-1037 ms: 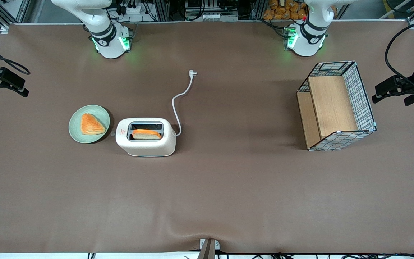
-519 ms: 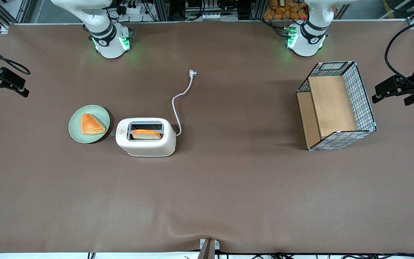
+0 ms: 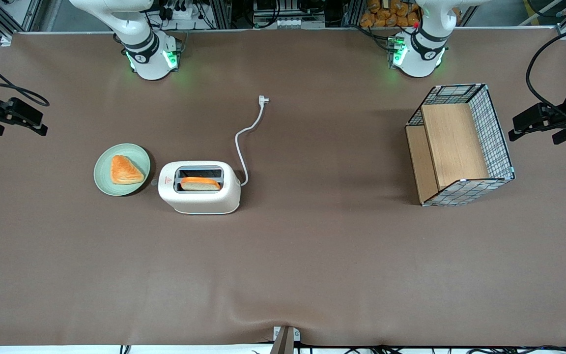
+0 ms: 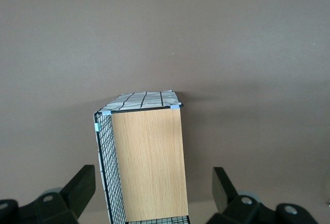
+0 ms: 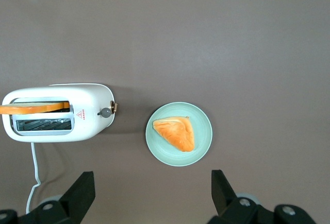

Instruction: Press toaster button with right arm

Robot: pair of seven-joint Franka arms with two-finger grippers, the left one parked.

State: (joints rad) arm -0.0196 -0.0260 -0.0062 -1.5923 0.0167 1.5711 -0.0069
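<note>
I count one toaster (image 3: 199, 187) with two slots and one slice of bread (image 3: 200, 183) standing in the slot nearer the front camera, one green plate (image 3: 122, 169) carrying one triangular pastry (image 3: 125, 170), one white cord (image 3: 245, 140) ending in one plug (image 3: 263, 100), and one wire basket (image 3: 461, 144) with wooden panels toward the parked arm's end of the table. My gripper (image 3: 17, 118) hangs high above the table's edge at the working arm's end, well apart from everything, and my two fingers (image 5: 81, 190) stand wide apart with nothing between them. The toaster button (image 5: 105, 112) sticks out of the toaster's short end, facing the plate, with a narrow strip of bare brown table (image 3: 312, 255) between the two. Broad open tabletop lies all around the toaster and plate.
</note>
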